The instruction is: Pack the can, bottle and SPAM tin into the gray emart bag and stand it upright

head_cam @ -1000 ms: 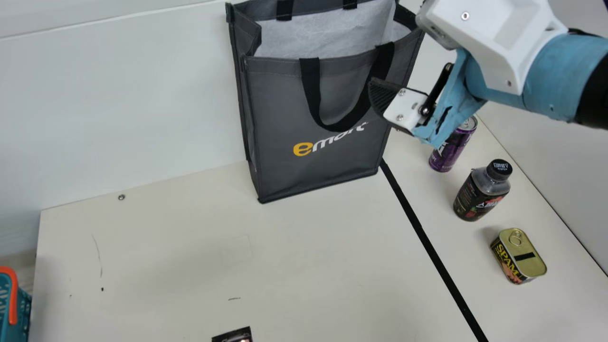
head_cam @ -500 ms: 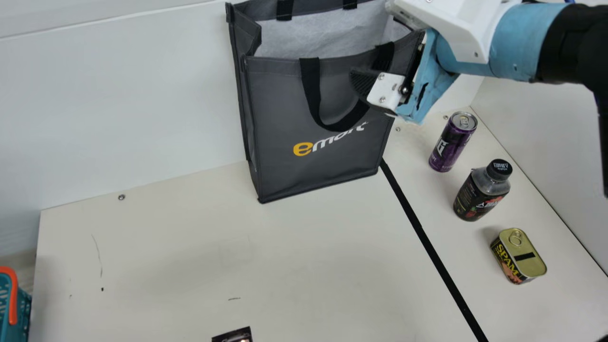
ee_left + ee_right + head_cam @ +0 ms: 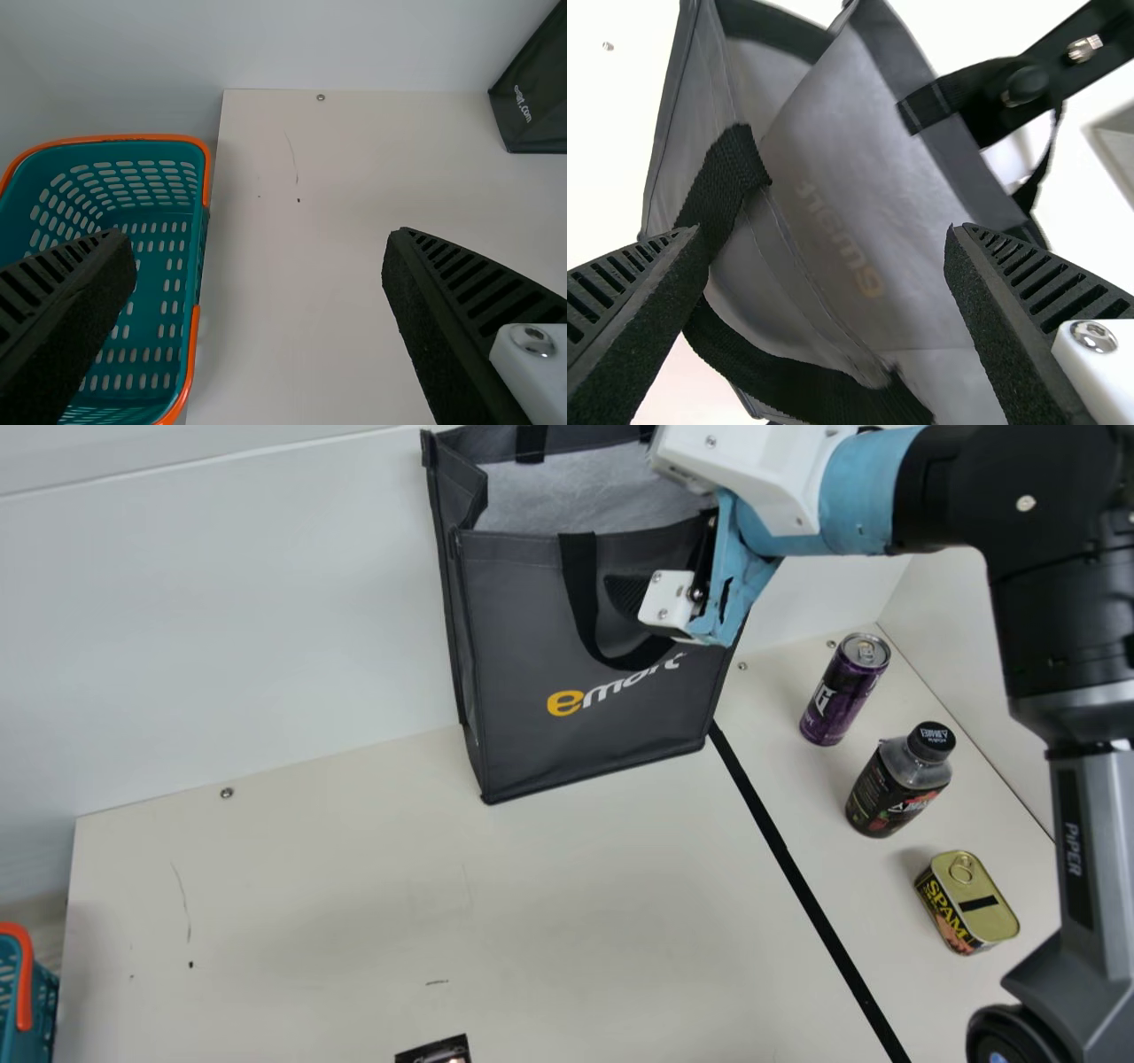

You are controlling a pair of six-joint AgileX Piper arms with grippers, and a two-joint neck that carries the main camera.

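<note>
The right gripper has been moved leftward along the gray emart bag, of creased fabric; ribbed fingers of it and of the left gripper are widely spread.

On the front of the gray bag, at the far side of the bench, stands "emart", the "e" yellow, the rest white. In the right wrist view the word shows faintly, turned over. In the left wrist view, small white print on the bag ends in ".com". At right, the tin reads "SPAM" in yellow; farther off, the purple can bears a white "G". The right arm's gray link reads "PiPER". The bottle's print is too small to tell.
</note>
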